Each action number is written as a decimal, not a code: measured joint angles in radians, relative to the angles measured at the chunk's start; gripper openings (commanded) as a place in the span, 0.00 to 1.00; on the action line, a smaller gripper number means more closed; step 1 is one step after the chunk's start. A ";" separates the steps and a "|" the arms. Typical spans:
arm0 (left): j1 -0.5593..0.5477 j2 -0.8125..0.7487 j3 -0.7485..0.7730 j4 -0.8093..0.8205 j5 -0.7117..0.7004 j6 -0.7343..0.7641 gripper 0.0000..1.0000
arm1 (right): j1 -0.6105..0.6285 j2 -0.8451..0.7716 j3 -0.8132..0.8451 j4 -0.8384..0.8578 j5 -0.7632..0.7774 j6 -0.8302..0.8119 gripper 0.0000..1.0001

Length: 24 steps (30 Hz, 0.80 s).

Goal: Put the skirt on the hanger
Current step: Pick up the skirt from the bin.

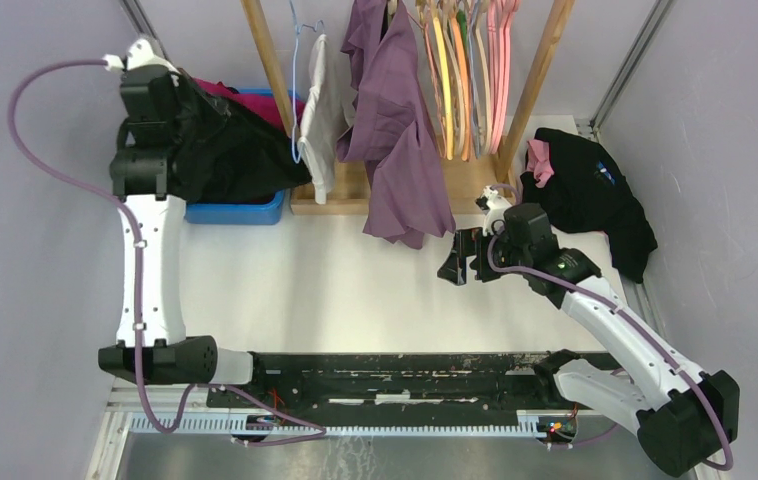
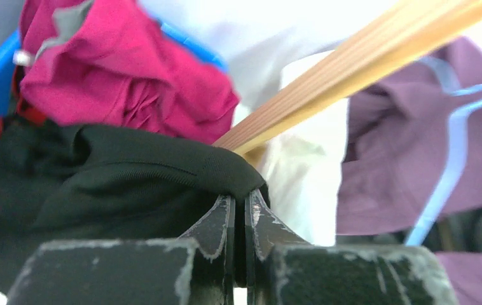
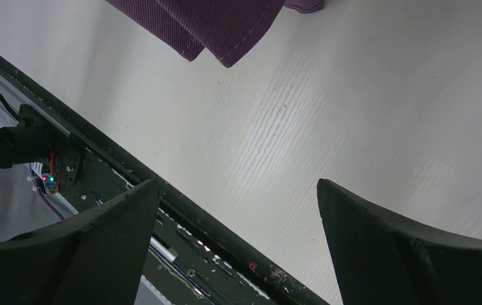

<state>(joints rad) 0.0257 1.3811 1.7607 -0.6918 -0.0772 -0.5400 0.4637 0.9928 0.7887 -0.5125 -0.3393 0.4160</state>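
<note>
Skirt (image 1: pixel 235 150), black fabric at 10 o'clock over blue bin (image 1: pixel 235 212), was pinched in closed left gripper (image 2: pixel 239 204), hangers (image 1: pixel 465 70) lying off toward its 3 o'clock, while right gripper (image 1: pixel 463 258) was held wide open, empty, farther away.

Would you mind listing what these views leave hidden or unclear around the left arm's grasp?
- Top external: the left gripper's fingertips are hidden behind the black garment it pinches; the blue bin's contents are partly covered too.
- Left wrist: only a bunched fold shows, so whether it is the skirt is unclear; the light blue hanger is blurred.
- Top external: the hanger's top is cut off by the upper edge.
</note>
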 measured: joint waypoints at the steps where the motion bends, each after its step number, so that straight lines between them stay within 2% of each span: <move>1: 0.000 0.000 0.056 -0.021 0.026 0.003 0.06 | 0.000 -0.002 0.002 -0.001 0.000 0.000 1.00; 8: 0.000 0.001 0.358 -0.100 0.196 0.005 0.08 | 0.000 -0.029 0.010 -0.023 0.000 0.006 1.00; 14: 0.000 -0.010 0.459 -0.113 0.360 -0.006 0.09 | 0.000 -0.047 0.011 -0.043 0.004 0.006 1.00; 19: 0.000 -0.048 0.420 -0.098 0.481 -0.050 0.09 | 0.000 -0.052 0.013 -0.050 0.008 0.006 1.00; 24: 0.000 -0.167 0.190 -0.012 0.597 -0.106 0.10 | 0.000 -0.051 0.023 -0.058 0.027 0.005 1.00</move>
<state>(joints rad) 0.0254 1.2137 1.9511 -0.7036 0.5201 -0.6464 0.4633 0.9413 0.8120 -0.5709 -0.3122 0.4213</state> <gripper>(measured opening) 0.091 0.997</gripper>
